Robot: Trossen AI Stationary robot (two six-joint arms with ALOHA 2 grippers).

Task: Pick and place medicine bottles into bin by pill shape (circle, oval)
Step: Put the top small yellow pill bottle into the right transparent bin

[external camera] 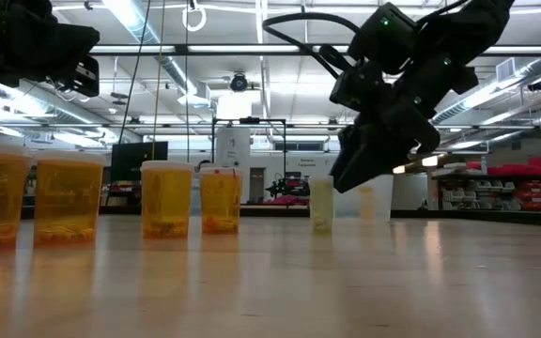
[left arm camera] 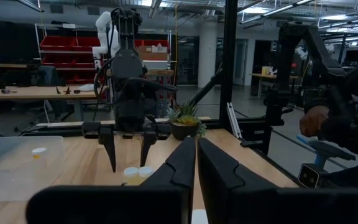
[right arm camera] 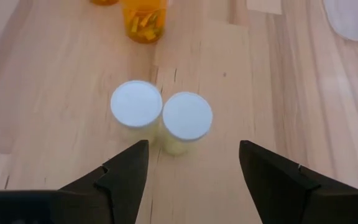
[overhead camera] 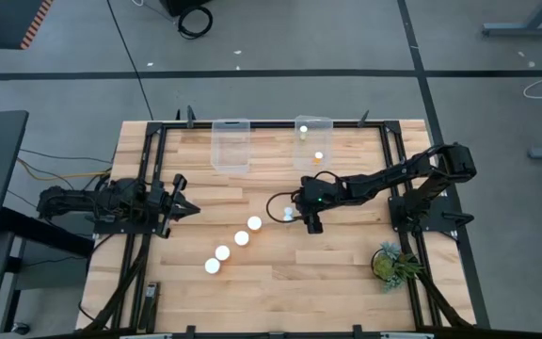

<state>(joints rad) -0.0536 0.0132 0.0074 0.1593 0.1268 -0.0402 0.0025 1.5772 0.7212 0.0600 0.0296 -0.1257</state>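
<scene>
Two white-capped bottles [right arm camera: 137, 104] [right arm camera: 187, 116] with pale yellow bodies stand upright, side by side, on the wooden table [overhead camera: 346, 264]. My right gripper [right arm camera: 194, 168] is open and hovers just above and short of them, touching nothing; it also shows in the high view [overhead camera: 312, 224]. Several more white-capped amber bottles [overhead camera: 241, 238] stand in a slanted row toward the table's near left, seen from the side in the low view [external camera: 167, 197]. My left gripper [overhead camera: 184, 205] is shut and empty at the table's left.
Two clear bins stand at the table's far edge: the left one [overhead camera: 231, 143], and the right one [overhead camera: 326, 122], which holds two bottles [overhead camera: 318, 157]. A small potted plant [overhead camera: 393, 264] stands at the near right. A person's hand [left arm camera: 312, 121] shows beyond the table.
</scene>
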